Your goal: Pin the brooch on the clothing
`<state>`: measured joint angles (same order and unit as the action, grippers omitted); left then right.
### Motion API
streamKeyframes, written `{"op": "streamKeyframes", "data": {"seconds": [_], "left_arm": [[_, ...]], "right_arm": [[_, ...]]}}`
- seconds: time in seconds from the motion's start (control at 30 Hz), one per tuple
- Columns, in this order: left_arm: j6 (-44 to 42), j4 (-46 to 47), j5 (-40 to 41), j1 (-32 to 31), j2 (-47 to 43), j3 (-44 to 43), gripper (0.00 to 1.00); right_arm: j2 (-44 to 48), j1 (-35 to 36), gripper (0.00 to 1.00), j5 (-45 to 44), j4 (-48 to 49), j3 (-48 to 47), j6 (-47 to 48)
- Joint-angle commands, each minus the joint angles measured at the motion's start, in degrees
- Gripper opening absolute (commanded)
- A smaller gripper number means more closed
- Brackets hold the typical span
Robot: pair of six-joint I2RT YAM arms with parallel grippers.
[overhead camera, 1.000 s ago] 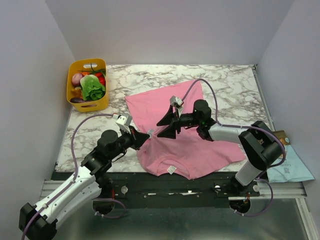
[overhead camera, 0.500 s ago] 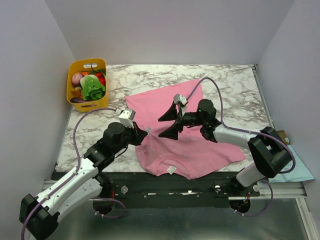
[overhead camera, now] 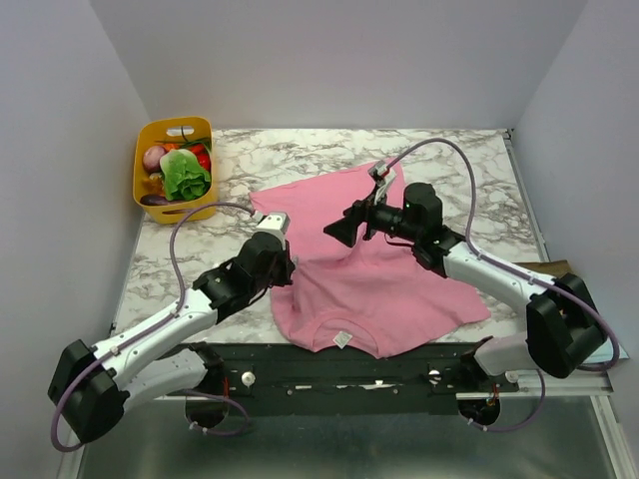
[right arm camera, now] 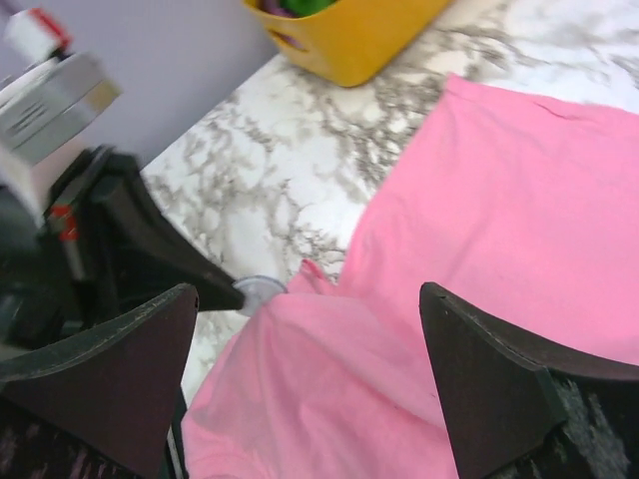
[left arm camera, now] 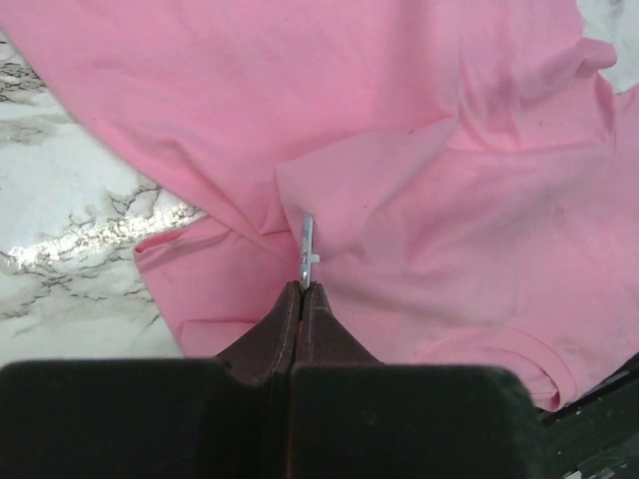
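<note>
Top external first: the clothing (overhead camera: 379, 289) lies on my marble-veined counter (overhead camera: 469, 160). It is a soft, creased pink T-shirt with its neckline toward the arm bases, where a small white label (overhead camera: 342, 338) shows. My left pincer (overhead camera: 288, 267) sits at the shirt's left edge with its tips against the fabric, so from up here I cannot make out the brooch. My right pincer (overhead camera: 346, 222) hangs above the middle of the shirt, its dark jaws spread wide and holding nothing. A yellow plastic basket (overhead camera: 190, 212) of produce stands at the far left corner, well apart.

Left wrist: the left pincer (left arm camera: 302, 289) is pressed together on the brooch (left arm camera: 307, 244), which I see edge-on as a thin pale sliver. Its long axis runs straight out from the fingertips, away from the camera, and its free end meets a raised fold of the pink cloth (left arm camera: 449, 200). I cannot tell whether it only touches the cloth or goes into it. The lower part of the disc is hidden between the fingers.

Right wrist: two black wedge-shaped fingers (right arm camera: 120, 369) frame the view, far apart. Between them the tip of the left pincer (right arm camera: 235, 292) pinches the brooch (right arm camera: 258, 290). Here it shows as a small round greyish disc, blurred, right at a corner of the shirt's edge. The top of the basket (right arm camera: 369, 40) is cut off by the frame.
</note>
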<state>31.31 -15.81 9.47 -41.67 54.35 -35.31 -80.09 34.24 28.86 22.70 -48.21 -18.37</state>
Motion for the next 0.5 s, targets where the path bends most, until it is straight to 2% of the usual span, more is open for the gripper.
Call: {"op": "streamKeyframes", "data": {"seconds": [0.0,0.13,0.47], "left_arm": [[-0.5,-3.9,11.9,-5.3,4.6,-4.9,0.0],[-0.5,-7.1,18.8,-11.6,12.2,-8.6,0.0],[-1.0,-14.5,33.6,-24.2,30.4,-20.0,0.0]], "right_arm": [[1.6,-4.5,1.0,-8.0,-7.6,0.2,-9.6],[-0.3,-12.7,1.0,-1.2,-6.9,2.0,-15.9],[-0.9,-16.3,1.0,0.3,-9.9,3.3,-14.8]]}}
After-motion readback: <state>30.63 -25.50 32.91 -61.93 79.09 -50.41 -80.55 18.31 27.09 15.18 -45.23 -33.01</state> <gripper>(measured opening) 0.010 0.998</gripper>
